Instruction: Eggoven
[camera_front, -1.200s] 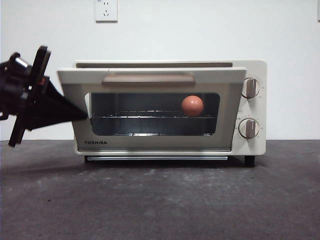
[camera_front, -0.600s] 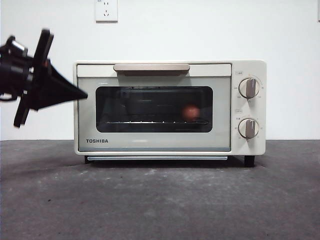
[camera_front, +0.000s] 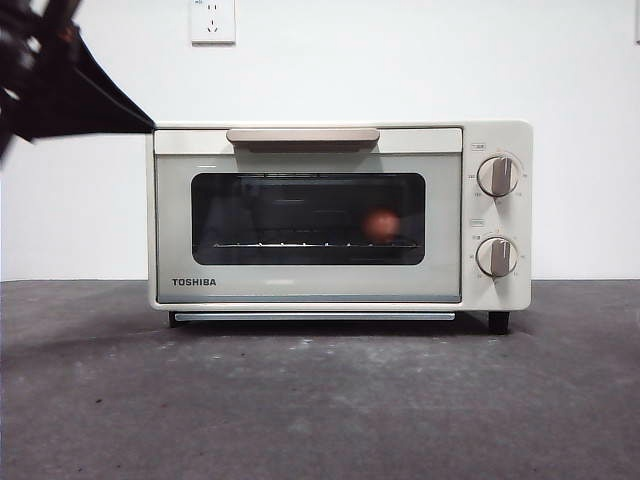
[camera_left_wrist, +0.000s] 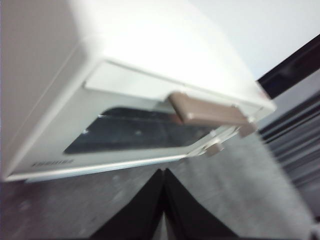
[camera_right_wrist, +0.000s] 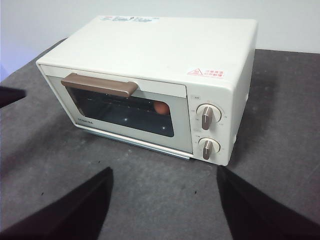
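Observation:
The cream TOSHIBA toaster oven (camera_front: 310, 290) stands on the dark table with its door shut. It also shows in the left wrist view (camera_left_wrist: 65, 90) and the right wrist view (camera_right_wrist: 165, 50). The reddish-brown egg (camera_front: 381, 224) lies on the rack inside, behind the dark glass, toward the knob side; it also shows through the window in the right wrist view (camera_right_wrist: 161, 107). My left gripper (camera_front: 140, 125) is shut and empty, at the oven's upper left corner, in front of the door (camera_left_wrist: 163, 175). My right gripper (camera_right_wrist: 165, 180) is open and empty, well back from the oven's front.
Two beige knobs (camera_front: 497, 176) sit on the oven's right panel. A brown door handle (camera_front: 303, 136) runs along the top of the door. A white wall with a socket (camera_front: 212, 20) stands behind. The dark tabletop (camera_front: 320, 400) stretches in front of the oven.
The oven door went from partly open to shut. My left gripper then rose from beside the door's left edge to the oven's upper left corner.

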